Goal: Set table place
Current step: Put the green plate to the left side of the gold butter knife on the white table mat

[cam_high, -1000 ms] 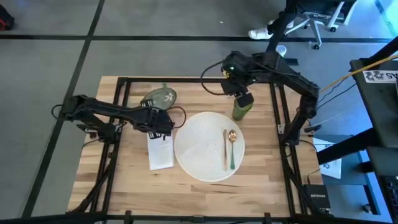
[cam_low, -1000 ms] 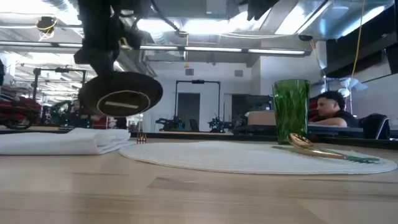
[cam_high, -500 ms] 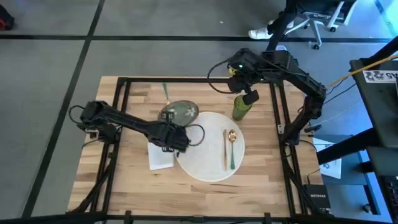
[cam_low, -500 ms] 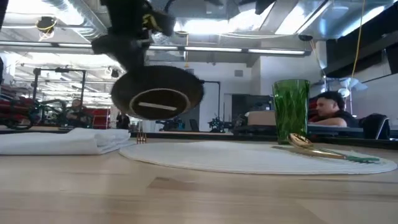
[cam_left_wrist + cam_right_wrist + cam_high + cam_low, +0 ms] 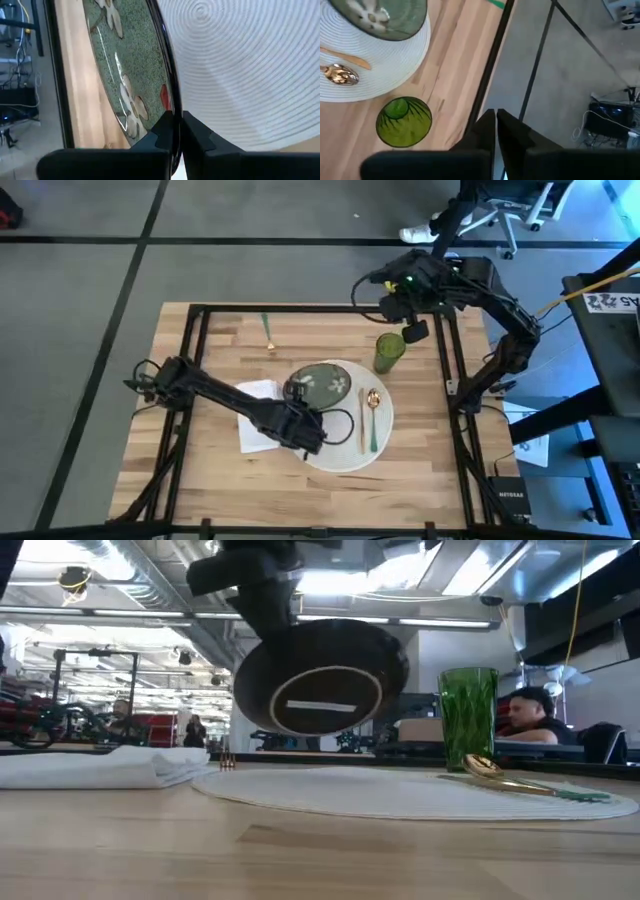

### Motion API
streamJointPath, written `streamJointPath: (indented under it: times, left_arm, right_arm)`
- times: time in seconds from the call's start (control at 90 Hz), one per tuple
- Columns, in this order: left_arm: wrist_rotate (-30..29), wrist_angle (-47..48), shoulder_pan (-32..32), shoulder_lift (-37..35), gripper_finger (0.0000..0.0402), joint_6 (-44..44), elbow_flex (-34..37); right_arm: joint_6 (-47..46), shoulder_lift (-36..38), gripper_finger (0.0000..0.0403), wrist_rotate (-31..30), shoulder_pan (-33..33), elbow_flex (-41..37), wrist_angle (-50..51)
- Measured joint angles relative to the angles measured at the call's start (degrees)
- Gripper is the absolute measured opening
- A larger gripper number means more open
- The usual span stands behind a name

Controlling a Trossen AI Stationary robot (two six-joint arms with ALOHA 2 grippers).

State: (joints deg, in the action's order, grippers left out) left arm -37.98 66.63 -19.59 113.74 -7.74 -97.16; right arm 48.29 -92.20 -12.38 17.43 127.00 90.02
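Table (image 5: 200, 470): light wooden top with black frame bars; its near edge was cut off at the bottom of the high view.
Placemat (image 5: 345, 445): large, round, white, ribbed, lying flat at the middle of the table; its left part was hidden under the left arm and the dish.
Left gripper (image 5: 176, 131): over the placemat's left side, fingers clamped on the rim of the dish.
Dish (image 5: 325, 384): small, green with white flowers, held in the air above the placemat's far-left part; the low view showed only its dark underside.
Napkin (image 5: 256, 430): white, left of the placemat, largely covered by the left arm.
Right gripper (image 5: 495, 125): above the table's far right part, beyond the tumbler, fingers pressed together, holding nothing.
Tumbler (image 5: 389, 351): green, upright, just beyond the placemat's far right rim.
Spoon (image 5: 373, 418): gold bowl, green handle, on the placemat's right side beside another gold piece too thin to identify.
Small piece (image 5: 268, 335): green and gold, near the far edge; too small to identify.
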Motion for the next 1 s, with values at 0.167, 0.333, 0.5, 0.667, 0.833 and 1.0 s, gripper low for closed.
streamJointPath:
  times: [0.167,0.333,0.5,0.667,0.833,1.0]
  left_arm:
    - [-0.04,-0.31,-0.27,3.38,0.0000,0.56,-1.10]
    - [0.20,-3.52,-0.27,4.37,0.0000,0.56,-1.10]
    - [0.09,-6.96,-0.33,4.34,0.0000,2.38,-1.10]
    - [0.34,-9.23,-0.84,4.34,0.0000,2.87,-1.10]
    - [1.55,-9.01,-1.22,4.33,0.0000,1.97,-1.10]
    - [1.82,-8.97,-1.82,4.27,0.0000,1.65,-1.10]
  right_arm:
    - [0.00,-0.02,0.0005,-0.10,-0.02,0.00,0.00]
    - [0.00,-0.02,0.0005,-0.09,-0.02,0.00,0.00]
    - [0.00,-0.04,0.0005,-0.09,-0.02,0.00,0.00]
    - [-0.02,-0.04,0.0005,-0.09,-0.02,0.00,0.00]
    - [0.00,-0.07,0.0005,-0.09,-0.02,0.00,0.00]
    - [0.00,-0.07,0.0005,-0.09,-0.02,0.00,0.00]
